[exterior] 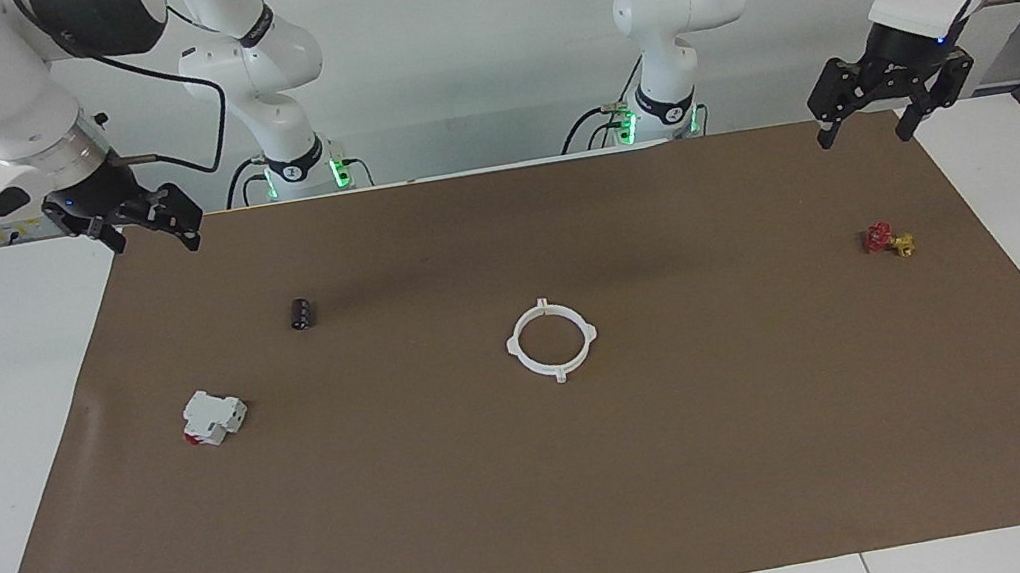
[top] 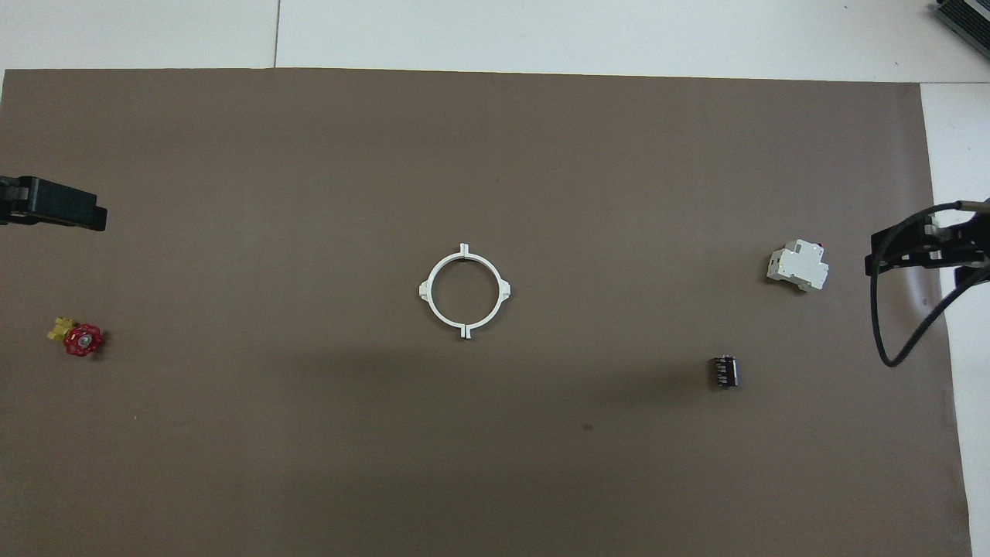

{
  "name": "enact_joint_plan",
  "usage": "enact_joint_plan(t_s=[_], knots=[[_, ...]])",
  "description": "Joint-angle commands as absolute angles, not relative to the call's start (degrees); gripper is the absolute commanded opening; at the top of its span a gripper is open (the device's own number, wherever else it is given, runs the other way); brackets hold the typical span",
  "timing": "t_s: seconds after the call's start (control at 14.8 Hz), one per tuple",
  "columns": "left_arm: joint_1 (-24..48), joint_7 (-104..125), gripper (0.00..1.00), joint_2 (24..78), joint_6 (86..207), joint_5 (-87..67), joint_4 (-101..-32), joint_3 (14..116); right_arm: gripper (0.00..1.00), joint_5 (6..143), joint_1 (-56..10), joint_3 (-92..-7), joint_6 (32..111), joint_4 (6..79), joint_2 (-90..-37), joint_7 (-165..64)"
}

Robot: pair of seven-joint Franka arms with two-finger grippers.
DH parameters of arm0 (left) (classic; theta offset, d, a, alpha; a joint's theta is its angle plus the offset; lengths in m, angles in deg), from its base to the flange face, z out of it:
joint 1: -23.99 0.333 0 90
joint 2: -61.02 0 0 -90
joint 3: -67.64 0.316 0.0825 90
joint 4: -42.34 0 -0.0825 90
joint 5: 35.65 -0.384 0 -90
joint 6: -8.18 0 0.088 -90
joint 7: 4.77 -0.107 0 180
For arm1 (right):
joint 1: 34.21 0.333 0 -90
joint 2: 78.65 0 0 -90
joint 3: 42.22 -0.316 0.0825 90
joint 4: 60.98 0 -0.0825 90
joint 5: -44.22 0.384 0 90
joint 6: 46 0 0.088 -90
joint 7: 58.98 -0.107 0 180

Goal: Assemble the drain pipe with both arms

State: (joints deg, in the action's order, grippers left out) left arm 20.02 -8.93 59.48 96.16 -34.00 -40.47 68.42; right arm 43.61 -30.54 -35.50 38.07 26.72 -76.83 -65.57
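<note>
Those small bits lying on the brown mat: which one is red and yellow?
The little valve, alone toward the left arm's end of the mat. The ring is all white, the block white with red, the cylinder black.

I see even, bright light from above; the brown mat (exterior: 540,484) shows no glare. Soft, blurred shadows smear across it near the white ring (exterior: 552,339). Both views look sharp, the edges undistorted.
</note>
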Motion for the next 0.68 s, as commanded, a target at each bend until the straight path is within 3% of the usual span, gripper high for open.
enact_joint_plan(t_s=[0.0, 0.61], knots=[[20.91, -9.69, 1.00, 60.39, 93.09, -34.69, -42.27, 67.91, 1.00, 43.25, -32.45, -35.45, 35.57, 22.07, -77.15, -63.81], [22.14, -9.95, 1.00, 61.81, 94.05, -34.69, -45.03, 67.82, 1.00, 43.78, -31.93, -35.71, 34.86, 23.66, -78.13, -64.34]])
